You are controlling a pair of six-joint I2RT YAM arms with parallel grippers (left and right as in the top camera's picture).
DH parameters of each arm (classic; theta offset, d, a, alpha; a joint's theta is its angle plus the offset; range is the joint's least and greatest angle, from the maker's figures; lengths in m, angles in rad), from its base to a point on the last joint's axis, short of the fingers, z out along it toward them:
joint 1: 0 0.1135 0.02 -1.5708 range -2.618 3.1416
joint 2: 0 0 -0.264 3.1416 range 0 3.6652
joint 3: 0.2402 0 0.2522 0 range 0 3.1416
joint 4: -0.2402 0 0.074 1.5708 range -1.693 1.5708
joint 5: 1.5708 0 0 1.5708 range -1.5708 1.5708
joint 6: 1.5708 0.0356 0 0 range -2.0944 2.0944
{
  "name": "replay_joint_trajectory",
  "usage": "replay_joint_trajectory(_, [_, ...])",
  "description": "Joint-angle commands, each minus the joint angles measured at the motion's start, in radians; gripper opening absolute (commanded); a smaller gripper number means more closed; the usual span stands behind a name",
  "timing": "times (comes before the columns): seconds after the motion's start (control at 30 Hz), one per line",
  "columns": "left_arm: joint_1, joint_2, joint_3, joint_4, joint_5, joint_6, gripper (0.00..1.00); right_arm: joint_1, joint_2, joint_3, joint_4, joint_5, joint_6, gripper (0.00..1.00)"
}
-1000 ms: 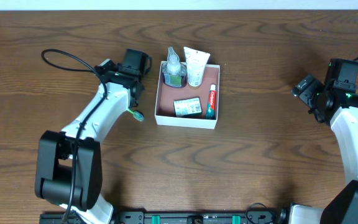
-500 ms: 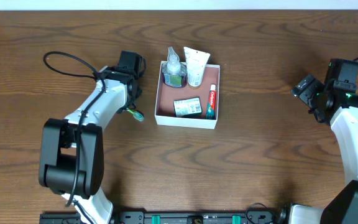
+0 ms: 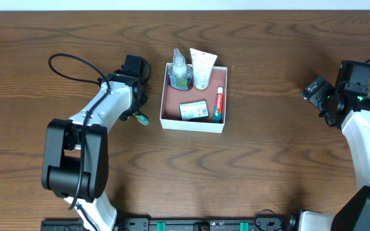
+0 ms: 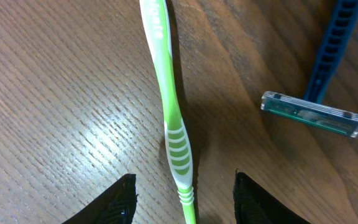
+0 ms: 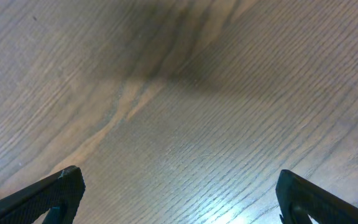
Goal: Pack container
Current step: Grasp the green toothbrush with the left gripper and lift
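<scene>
The container [image 3: 192,125] is a shallow white box with a reddish-brown floor, at the table's middle. It holds a clear bottle [image 3: 180,70], a white tube [image 3: 202,68], a toothpaste tube [image 3: 218,104] and a small packet [image 3: 194,110]. A green toothbrush [image 4: 169,118] lies on the table left of the box; its head shows in the overhead view [image 3: 143,119]. My left gripper [image 4: 184,186] is open, low over the toothbrush, one finger on each side of the handle [image 3: 135,106]. A blue razor [image 4: 316,93] lies beside the toothbrush. My right gripper [image 5: 179,186] is open and empty over bare wood at the far right [image 3: 315,90].
A black cable [image 3: 69,61] loops above the left arm. The table's far edge runs along the top of the overhead view.
The left arm has moved down, with its gripper staying over the toothbrush. The right arm has not moved.
</scene>
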Motion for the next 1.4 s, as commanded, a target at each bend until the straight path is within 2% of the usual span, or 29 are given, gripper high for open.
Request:
replay_joint_trajectory(0.0, [0.01, 0.047, -0.002, 0.004, 0.001, 0.016, 0.51, -0.007, 0.003, 0.002, -0.001, 0.007, 0.01, 0.99])
replay_joint_trajectory(0.37, [0.022, 0.111, -0.002, 0.034, 0.007, 0.016, 0.51, -0.007, 0.003, 0.002, -0.001, 0.006, 0.01, 0.99])
replay_joint_trajectory(0.53, [0.053, 0.14, -0.002, 0.035, 0.055, 0.017, 0.5, -0.008, 0.003, 0.002, -0.001, 0.006, 0.01, 0.99])
replay_joint_trajectory(0.6, [0.062, 0.142, -0.002, 0.034, 0.071, 0.017, 0.38, -0.007, 0.003, 0.002, -0.001, 0.006, 0.01, 0.99])
replay_joint_trajectory(0.83, [0.066, 0.142, -0.002, 0.034, 0.113, 0.06, 0.24, -0.008, 0.003, 0.002, -0.001, 0.006, 0.01, 0.99])
replay_joint_trajectory(0.93, [0.068, 0.142, -0.002, 0.034, 0.119, 0.121, 0.06, -0.007, 0.003, 0.002, -0.001, 0.006, 0.01, 0.99])
replay_joint_trajectory(1.03, [0.068, 0.142, -0.002, 0.031, 0.118, 0.193, 0.06, -0.007, 0.003, 0.002, -0.001, 0.007, 0.01, 0.99])
replay_joint_trajectory(1.23, [0.068, 0.11, -0.002, 0.002, 0.118, 0.21, 0.06, -0.007, 0.003, 0.002, -0.001, 0.007, 0.01, 0.99])
replay_joint_trajectory(1.37, [0.068, 0.024, -0.002, -0.028, 0.118, 0.272, 0.06, -0.007, 0.003, 0.002, -0.001, 0.007, 0.01, 0.99])
